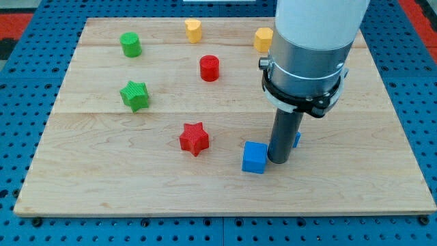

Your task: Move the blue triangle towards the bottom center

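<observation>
The blue triangle (296,139) sits right of centre on the near half of the board (95,184), mostly hidden behind the rod; only a sliver shows. My tip (278,161) rests just beside it, touching or nearly so, with the blue cube (254,158) at its left. There are no jaws to part or close. The triangle looks light, rigid and easy to slide; a push against a flat side should steer it best.
</observation>
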Controlling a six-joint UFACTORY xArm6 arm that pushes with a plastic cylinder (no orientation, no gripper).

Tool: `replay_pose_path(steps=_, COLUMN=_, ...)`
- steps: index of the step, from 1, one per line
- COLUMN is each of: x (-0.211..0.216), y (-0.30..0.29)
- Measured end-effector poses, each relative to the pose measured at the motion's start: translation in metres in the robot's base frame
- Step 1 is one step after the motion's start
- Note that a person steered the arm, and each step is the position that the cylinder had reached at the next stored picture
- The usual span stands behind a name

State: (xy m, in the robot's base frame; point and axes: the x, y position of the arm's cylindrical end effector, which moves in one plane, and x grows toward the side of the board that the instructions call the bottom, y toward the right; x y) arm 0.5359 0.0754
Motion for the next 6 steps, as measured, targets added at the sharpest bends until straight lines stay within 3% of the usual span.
replay_pose_path(steps=1, x=0.003, y=-0.070)
replay_pose_path(steps=4, x=-0.048, y=-0.139)
replay_pose_path(steps=6, x=-0.089, y=0.016)
